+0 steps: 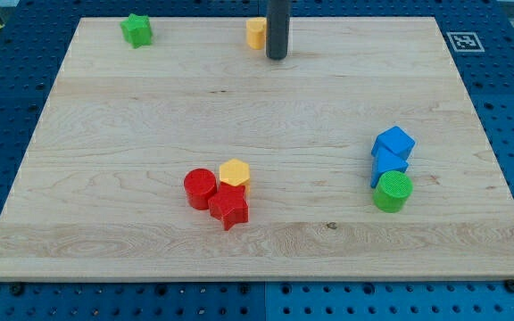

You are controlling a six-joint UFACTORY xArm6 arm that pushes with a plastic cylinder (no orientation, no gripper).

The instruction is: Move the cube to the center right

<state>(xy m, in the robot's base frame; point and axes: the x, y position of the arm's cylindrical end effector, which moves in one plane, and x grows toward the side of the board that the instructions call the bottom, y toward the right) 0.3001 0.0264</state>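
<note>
My tip (277, 57) is at the view's top centre, just right of a small yellow block (256, 33) that it partly hides. A blue cube (393, 143) sits at the view's right, with a second blue block (388, 165) touching it below and a green cylinder (393, 192) below that. The tip is far from the blue cube, up and to the left of it.
A red cylinder (200, 188), a yellow hexagonal block (235, 173) and a red star block (229, 209) cluster at the lower centre. A green star block (136, 30) lies at the top left. The wooden board (105, 134) lies on a blue pegboard.
</note>
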